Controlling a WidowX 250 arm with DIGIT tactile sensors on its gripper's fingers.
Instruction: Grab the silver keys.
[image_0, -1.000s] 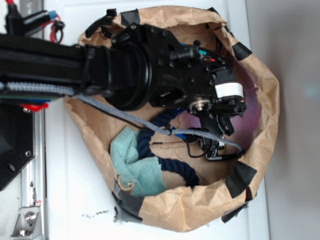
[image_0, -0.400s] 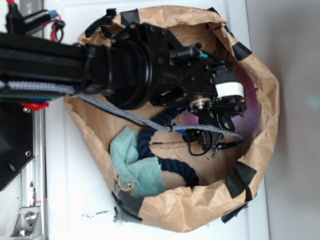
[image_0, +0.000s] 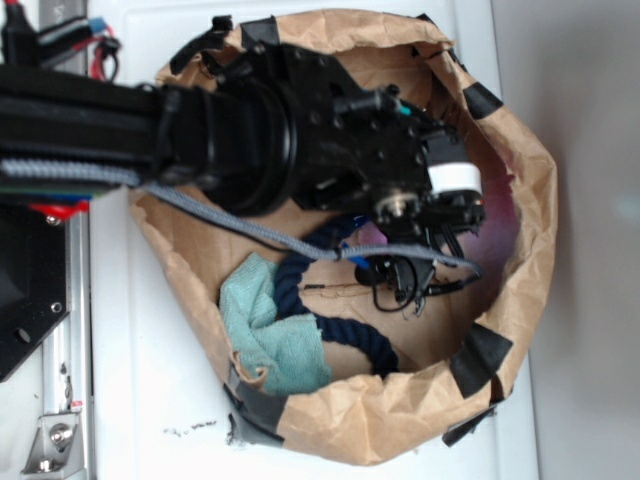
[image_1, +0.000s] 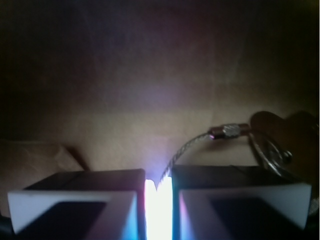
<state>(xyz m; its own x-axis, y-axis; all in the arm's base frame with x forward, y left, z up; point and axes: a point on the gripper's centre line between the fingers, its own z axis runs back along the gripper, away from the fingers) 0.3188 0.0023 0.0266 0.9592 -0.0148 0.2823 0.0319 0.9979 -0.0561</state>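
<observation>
Keys (image_1: 280, 137) inside paper bag (image_0: 520, 290), hanging off my tool (image_1: 159, 200) to one side. Tool nearly together, pinching thin wire ring (image_1: 187, 147) in narrow gap; keys themselves not between pads. Grip looks marginal, wire only. Judgement: keep squeeze firm, lift straight and slow, avoid swing, steer clear of rope (image_0: 340, 335) and bag wall.
</observation>
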